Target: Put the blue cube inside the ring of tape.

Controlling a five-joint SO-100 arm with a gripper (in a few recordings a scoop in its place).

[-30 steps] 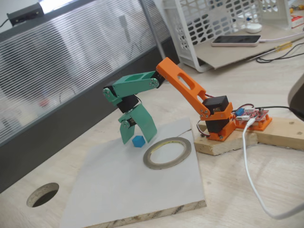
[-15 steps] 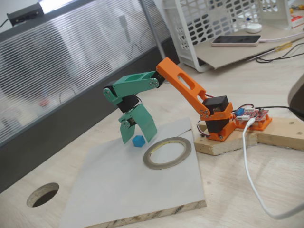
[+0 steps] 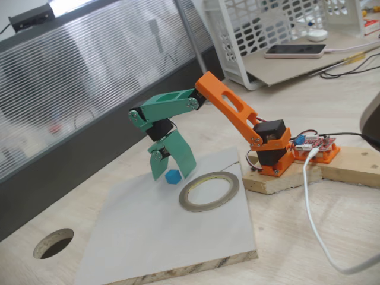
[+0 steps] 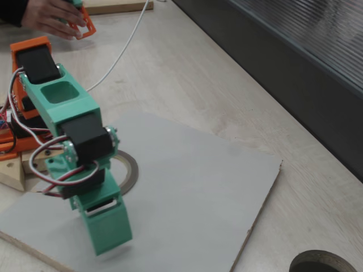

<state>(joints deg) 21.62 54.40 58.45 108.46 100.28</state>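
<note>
While the green gripper (image 3: 172, 173) points down over the grey board (image 3: 166, 237), its two fingers are spread with the blue cube (image 3: 173, 176) sitting between their tips. Cannot tell if either finger touches the cube; they are not pressed together on it. The cube rests on the board near the far edge, just beside the ring of tape (image 3: 209, 190), outside it, on the ring's left in this fixed view. The ring lies flat on the board near the far right corner, its centre hollow with only board showing inside. In the other fixed view the gripper (image 4: 105, 229) is seen from behind, near the board's near-left edge, and the ring (image 4: 129, 173) peeks out behind the arm; the cube is hidden there. The orange arm base (image 3: 274, 155) sits on a wood block (image 3: 282, 180) off the board's right edge. A round hole (image 3: 53, 243) is cut in the wooden table (image 3: 332, 237) past the board's left edge. A white cable (image 3: 314, 225) runs across the table on the right.
</note>
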